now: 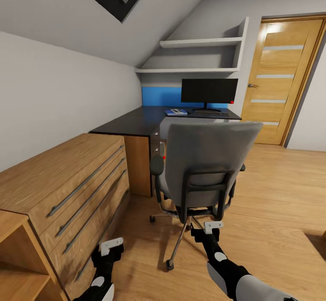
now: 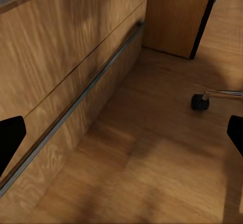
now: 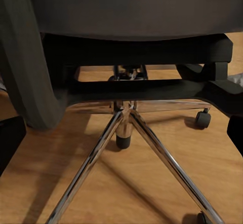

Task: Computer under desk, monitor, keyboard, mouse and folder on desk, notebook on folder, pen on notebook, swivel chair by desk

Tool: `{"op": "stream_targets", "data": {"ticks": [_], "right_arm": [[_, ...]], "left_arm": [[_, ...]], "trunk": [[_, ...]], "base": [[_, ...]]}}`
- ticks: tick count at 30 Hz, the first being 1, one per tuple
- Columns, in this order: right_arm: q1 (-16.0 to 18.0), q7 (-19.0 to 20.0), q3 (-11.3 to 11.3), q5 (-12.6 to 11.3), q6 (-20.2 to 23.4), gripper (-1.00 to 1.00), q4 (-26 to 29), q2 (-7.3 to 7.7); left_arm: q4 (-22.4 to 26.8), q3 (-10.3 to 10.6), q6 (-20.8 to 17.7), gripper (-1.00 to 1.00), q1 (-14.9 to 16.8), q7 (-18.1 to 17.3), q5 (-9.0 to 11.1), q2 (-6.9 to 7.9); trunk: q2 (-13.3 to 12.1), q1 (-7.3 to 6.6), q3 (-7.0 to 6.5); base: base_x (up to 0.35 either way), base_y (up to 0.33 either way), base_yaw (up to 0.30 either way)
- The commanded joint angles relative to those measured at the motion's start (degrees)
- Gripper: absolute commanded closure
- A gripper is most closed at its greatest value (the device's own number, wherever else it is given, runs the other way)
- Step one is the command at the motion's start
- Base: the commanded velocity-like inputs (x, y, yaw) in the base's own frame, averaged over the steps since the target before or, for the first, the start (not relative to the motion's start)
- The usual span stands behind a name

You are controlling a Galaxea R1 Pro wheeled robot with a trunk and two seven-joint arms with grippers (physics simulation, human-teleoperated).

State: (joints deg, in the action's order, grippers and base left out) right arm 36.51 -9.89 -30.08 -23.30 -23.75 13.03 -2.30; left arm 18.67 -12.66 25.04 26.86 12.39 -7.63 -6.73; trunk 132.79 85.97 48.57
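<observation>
From the head view, the swivel chair (image 1: 203,165) is seen before the counter (image 1: 136,122), hiding its seat. Through the left wrist, the left claw (image 2: 121,133) is held wide beside a wooden drawer unit (image 2: 50,72). Through the right wrist, the right claw (image 3: 121,133), wide and empty, is pointed at the chrome base; the chair could be rolled askew.

Swivel chair (image 1: 206,165) at center, back facing camera, drawn up by the tabletop (image 1: 136,124). Monitor (image 1: 209,91), keyboard (image 1: 210,113) and folder (image 1: 175,111) on it at 12 o'clock. Right claw (image 1: 209,228) just behind the chair base.

No readable txt, labels, brands, nos. or signs anywhere.
</observation>
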Motion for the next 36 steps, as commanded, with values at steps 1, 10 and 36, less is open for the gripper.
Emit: {"op": "stream_targets", "data": {"ticks": [1,10,36], "right_arm": [[0.05,-0.41,-0.48,-0.28,-0.15,-1.00,-0.03,0.03],[0.19,-0.70,-0.15,-0.60,0.44,-1.00,-0.15,0.19],[9.54,-0.79,1.63,-2.54,10.01,-1.00,-2.39,-0.04]], "left_arm": [[-0.08,-0.25,0.21,-1.00,-0.01,0.31,-0.75,-0.06],[-0.13,-0.26,0.27,-1.00,-0.22,0.46,-1.31,-0.12],[-0.12,-0.35,0.44,-1.00,-0.23,0.68,-1.42,-0.21]], "trunk": [[0.02,-0.01,0.06],[0.02,-0.01,0.06],[0.02,-0.01,0.06]], "base": [[0.000,0.000,0.000],[0.000,0.000,0.000],[0.046,0.000,0.000]]}}
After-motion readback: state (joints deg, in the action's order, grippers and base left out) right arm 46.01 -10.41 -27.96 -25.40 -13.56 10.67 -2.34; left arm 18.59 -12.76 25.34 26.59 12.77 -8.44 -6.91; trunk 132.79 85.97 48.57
